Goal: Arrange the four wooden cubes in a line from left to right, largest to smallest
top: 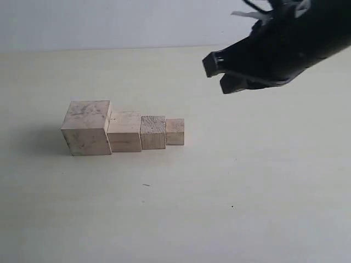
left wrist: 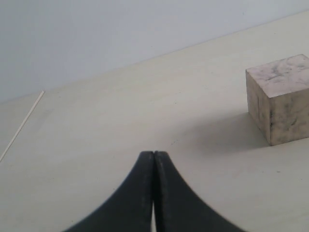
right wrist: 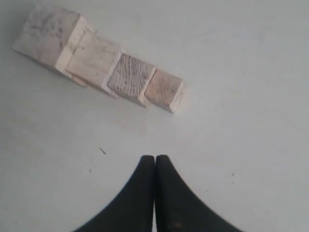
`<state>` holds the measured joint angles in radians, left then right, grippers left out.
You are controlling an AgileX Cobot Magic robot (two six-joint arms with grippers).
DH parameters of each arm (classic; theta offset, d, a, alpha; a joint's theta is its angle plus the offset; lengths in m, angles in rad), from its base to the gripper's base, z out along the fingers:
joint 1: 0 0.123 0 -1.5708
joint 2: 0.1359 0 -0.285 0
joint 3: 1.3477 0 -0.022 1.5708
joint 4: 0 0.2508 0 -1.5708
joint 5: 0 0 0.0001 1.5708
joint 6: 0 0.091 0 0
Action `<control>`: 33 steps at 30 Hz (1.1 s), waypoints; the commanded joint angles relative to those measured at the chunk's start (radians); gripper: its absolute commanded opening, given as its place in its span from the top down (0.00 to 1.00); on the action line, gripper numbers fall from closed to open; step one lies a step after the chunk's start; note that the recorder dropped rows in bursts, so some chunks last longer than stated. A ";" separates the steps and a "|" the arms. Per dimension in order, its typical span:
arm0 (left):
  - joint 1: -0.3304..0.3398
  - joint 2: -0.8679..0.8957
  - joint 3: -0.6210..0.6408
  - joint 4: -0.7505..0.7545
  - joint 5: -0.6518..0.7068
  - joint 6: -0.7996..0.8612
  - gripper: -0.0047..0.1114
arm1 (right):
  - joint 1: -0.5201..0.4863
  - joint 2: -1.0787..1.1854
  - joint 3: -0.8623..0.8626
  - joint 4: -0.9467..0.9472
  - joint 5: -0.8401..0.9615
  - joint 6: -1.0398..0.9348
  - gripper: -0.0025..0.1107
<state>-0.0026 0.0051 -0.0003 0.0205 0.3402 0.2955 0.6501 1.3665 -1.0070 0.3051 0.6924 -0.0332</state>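
Four wooden cubes stand touching in a row on the pale table. From left to right they are the largest mottled cube (top: 86,127), the second cube (top: 124,131), the third cube (top: 153,132) and the smallest cube (top: 175,131). My right gripper (top: 218,74) hangs above and to the right of the row, shut and holding nothing. Its wrist view shows the shut gripper (right wrist: 155,158) apart from the largest cube (right wrist: 48,36) and the smallest cube (right wrist: 164,89). My left gripper (left wrist: 153,153) is shut and empty, with the largest cube (left wrist: 282,99) off to one side. The left arm is out of the exterior view.
The pale table (top: 230,181) stretches around the row, with a few small dark specks (top: 146,185) on it. A plain light wall (top: 109,22) runs behind the table's far edge. A thin pale line (left wrist: 21,126) crosses the surface in the left wrist view.
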 commanded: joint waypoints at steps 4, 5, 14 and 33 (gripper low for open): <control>-0.007 -0.005 0.000 -0.001 -0.013 -0.003 0.96 | 0.001 -0.275 0.131 0.008 -0.051 0.000 0.98; -0.007 -0.005 0.000 -0.001 -0.013 -0.003 0.96 | 0.001 -0.297 0.131 0.008 -0.038 0.009 0.98; -0.007 -0.005 0.000 -0.001 -0.013 -0.003 0.96 | 0.001 -0.480 0.131 0.008 -0.035 0.010 0.98; -0.007 -0.005 0.000 -0.001 -0.013 -0.003 0.96 | -0.293 -0.833 0.317 -0.080 -0.215 0.010 0.98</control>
<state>-0.0026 0.0051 -0.0003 0.0205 0.3402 0.2955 0.4435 0.5844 -0.7593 0.2060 0.5634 -0.0245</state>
